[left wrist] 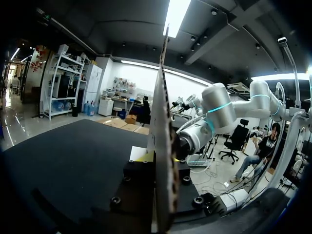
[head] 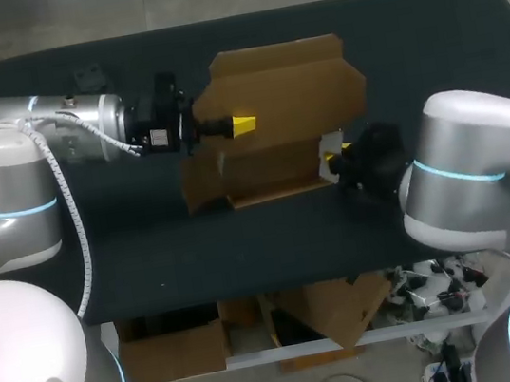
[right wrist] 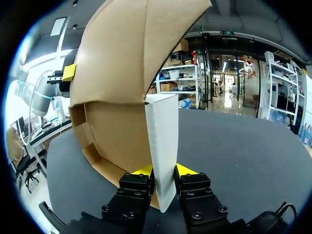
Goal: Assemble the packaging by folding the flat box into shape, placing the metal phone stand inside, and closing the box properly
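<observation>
Head view first: where is the box, and how do the grippers stand?

Second inspector: The box [head: 280, 101], brown cardboard and partly folded, is at centre frame on the dark table [head: 443, 38]. The left gripper [head: 241, 124] comes in from the left edge, with one yellow tip lying over the box's left side. The right gripper [head: 334, 154], lower and right of centre, meets the white flap [head: 331, 141] at the box's right end.

First inspector: Left wrist view, jaw state?

Second inspector: A cardboard panel, seen edge-on, rises upright from between the fingers [left wrist: 144, 157]. Both bear on it, so the jaws are closed, gripping the box.

First inspector: Right wrist view?

Second inspector: The white flap [right wrist: 163, 131] stands upright between the two yellow tips and is touched from both sides, so the jaws are clamped on it. The box's brown walls rise just ahead and lean over the gripper. The left gripper [right wrist: 69, 72] shows at the far panel's edge.
</observation>
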Tool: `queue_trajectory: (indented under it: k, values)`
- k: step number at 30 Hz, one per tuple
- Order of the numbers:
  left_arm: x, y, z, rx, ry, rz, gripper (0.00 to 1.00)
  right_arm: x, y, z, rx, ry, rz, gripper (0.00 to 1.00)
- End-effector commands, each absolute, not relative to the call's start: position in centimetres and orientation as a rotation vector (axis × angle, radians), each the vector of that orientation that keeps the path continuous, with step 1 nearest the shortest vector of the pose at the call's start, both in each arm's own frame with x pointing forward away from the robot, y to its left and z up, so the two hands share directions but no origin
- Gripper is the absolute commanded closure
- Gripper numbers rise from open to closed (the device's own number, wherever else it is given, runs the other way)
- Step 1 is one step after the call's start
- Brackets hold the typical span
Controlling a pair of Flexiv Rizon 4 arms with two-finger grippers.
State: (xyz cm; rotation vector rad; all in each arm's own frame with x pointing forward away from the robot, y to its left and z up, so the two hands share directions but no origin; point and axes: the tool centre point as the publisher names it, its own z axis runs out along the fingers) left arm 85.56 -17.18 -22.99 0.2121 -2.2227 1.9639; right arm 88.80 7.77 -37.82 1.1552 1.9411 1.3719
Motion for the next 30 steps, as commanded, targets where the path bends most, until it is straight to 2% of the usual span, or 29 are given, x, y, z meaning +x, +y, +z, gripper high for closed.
queue_trajectory:
  k: [1, 5, 7, 14, 15, 17, 18, 19, 20, 30]
  values:
    - [85.6, -17.4, -23.5, 0.211, -2.222, 1.964, 1.00, 88.9, 8.7, -37.6, 1.253, 1.791, 1.195, 0.80]
    - [85.6, -17.4, -23.5, 0.211, -2.222, 1.964, 1.00, 88.9, 8.7, -37.6, 1.266, 1.785, 1.188, 0.88]
    - [85.6, -17.4, -23.5, 0.211, -2.222, 1.964, 1.00, 88.8, 8.7, -37.6, 1.274, 1.781, 1.182, 1.00]
    - [85.6, -17.4, -23.5, 0.211, -2.222, 1.964, 1.00, 88.7, 8.7, -37.1, 1.278, 1.778, 1.165, 1.00]
    - [85.6, -17.4, -23.5, 0.211, -2.222, 1.964, 0.96, 88.6, 8.7, -37.0, 1.278, 1.777, 1.165, 1.00]
    - [85.6, -17.4, -23.5, 0.211, -2.222, 1.964, 0.65, 88.5, 8.7, -36.9, 1.276, 1.777, 1.163, 1.00]
    - [85.5, -17.3, -23.2, 0.205, -2.235, 1.965, 0.47, 88.4, 8.6, -36.9, 1.276, 1.778, 1.163, 1.00]
    - [85.5, -17.1, -23.0, 0.198, -2.246, 1.969, 0.16, 88.3, 8.6, -36.8, 1.276, 1.779, 1.165, 1.00]
    - [85.5, -17.0, -22.8, 0.193, -2.272, 1.962, 0.02, 88.2, 8.5, -36.7, 1.276, 1.780, 1.166, 1.00]
    - [85.3, -15.5, -21.2, 0.172, -2.399, 1.942, 0.00, 87.6, 8.0, -36.2, 1.280, 1.809, 1.183, 1.00]
